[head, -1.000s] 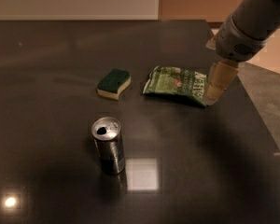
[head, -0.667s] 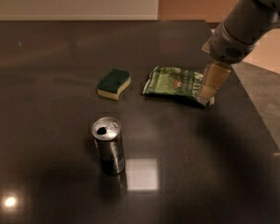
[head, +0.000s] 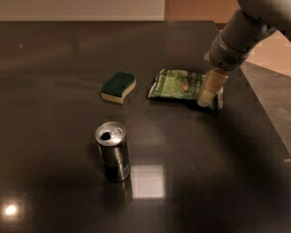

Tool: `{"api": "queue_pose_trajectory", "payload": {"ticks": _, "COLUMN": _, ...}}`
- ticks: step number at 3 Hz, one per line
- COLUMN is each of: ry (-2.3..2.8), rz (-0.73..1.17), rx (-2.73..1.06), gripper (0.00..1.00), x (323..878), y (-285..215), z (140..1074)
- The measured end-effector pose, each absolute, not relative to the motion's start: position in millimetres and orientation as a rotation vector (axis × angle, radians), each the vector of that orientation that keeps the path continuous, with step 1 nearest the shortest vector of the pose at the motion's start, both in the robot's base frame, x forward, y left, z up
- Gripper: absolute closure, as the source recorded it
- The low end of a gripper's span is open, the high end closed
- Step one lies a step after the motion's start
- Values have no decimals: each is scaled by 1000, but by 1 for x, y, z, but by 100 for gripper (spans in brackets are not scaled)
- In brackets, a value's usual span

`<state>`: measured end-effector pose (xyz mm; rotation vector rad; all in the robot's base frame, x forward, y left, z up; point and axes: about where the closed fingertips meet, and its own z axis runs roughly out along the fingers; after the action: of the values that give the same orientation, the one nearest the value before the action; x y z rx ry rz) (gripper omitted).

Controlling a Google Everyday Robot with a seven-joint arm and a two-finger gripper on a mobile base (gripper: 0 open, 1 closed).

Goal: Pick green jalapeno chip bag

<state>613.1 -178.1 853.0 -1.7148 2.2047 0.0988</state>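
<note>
**Robot gripper (head: pixel 206 99) poised at the right end of the green jalapeno chip bag (head: pixel 177 84) on a dark table (head: pixel 48 57)**

A wide, glossy, dark table fills almost the whole camera view. It runs from the near edge up to a pale wall (head: pixel 77 1) at the top. A strip of grey floor (head: pixel 281 110) shows past the table's right edge.

The robot's grey arm (head: pixel 252 25) enters from the top right corner and slants down and to the left over the table. It ends in a rounded grey wrist with a pale beige gripper below it. The gripper points down at the right end of the green jalapeno chip bag and overlaps it, so that end of the bag is partly hidden. The gripper is open and not grasping the bag; whether it touches the bag cannot be told from this view.

The bag lies flat on the table, right of centre and in the farther half. It is crinkled green foil with pale lettering and a small red mark, its long side running left to right.

A metal drink can (head: pixel 113 152) stands upright nearer the camera, left of centre and well apart from the bag. Its top has an open hole.

A small dark green sponge (head: pixel 118 86) with a yellow base lies just left of the bag, with a narrow gap of bare table between them.

A square patch of reflected light (head: pixel 148 181) sits on the table just right of the can. A small bright spot (head: pixel 10 209) glints near the bottom left corner.
</note>
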Motion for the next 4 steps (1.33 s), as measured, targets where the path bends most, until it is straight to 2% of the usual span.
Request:
{"api": "queue_pose_trajectory", "payload": {"ticks": 1, "ry": 2237, "rz": 111, "rx": -1713, "gripper": 2, "x": 621, "y": -179, "z": 842}}
{"api": "queue_pose_trajectory", "payload": {"ticks": 4, "ry": 2352, "rz": 181, "rx": -1733, "gripper": 71, "x": 626, "y": -184, "z": 822}}
